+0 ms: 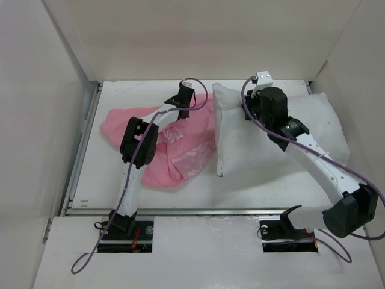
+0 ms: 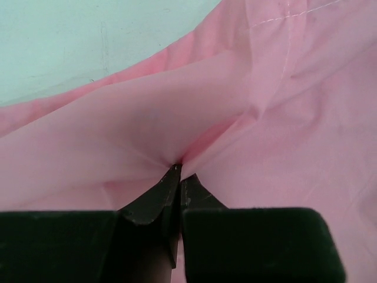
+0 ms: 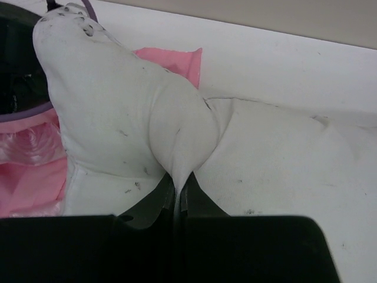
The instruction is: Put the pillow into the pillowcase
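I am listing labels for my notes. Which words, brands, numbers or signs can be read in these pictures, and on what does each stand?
None: no text can be read in any view.
The pillow, the pillowcase, the left arm, the right arm and the table bear no letters.
The dark specks on the pillow are marks, not writing.

Left tool (image 2: 178, 171) clamped shut, left arm (image 1: 128, 183) stretched forward. Right tool (image 3: 179, 183) clamped shut, right arm (image 1: 314, 155) angled forward-left.

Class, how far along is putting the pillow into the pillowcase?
Done: both grips made. In hand: left hand pinches the thin pink satin pillowcase, right hand a fold of the plump white fabric pillow. Left: all insertion; the pillow lies outside, beside it.
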Action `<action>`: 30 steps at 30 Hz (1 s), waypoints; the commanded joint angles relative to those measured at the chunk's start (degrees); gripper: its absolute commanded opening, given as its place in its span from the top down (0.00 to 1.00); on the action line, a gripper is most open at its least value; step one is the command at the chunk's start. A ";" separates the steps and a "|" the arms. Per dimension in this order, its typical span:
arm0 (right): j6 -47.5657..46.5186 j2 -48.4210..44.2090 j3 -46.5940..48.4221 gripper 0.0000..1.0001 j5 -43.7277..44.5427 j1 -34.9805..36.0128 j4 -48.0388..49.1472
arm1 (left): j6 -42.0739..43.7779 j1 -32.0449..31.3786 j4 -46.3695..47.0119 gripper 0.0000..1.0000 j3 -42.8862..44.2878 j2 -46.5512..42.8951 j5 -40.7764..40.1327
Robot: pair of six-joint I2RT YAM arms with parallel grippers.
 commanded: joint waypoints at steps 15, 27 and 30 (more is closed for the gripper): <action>-10.77 6.93 -0.61 1.00 -27.28 -0.20 5.69 | 3.31 0.45 -7.78 0.89 0.30 -22.44 11.40; -5.51 6.94 -2.53 1.00 -11.57 -0.20 7.27 | -0.20 -1.13 -11.67 0.60 -3.81 -21.91 14.38; -2.53 3.60 -4.91 1.00 -7.07 -1.25 8.67 | -2.47 -4.54 -9.55 0.56 -12.60 -26.03 15.89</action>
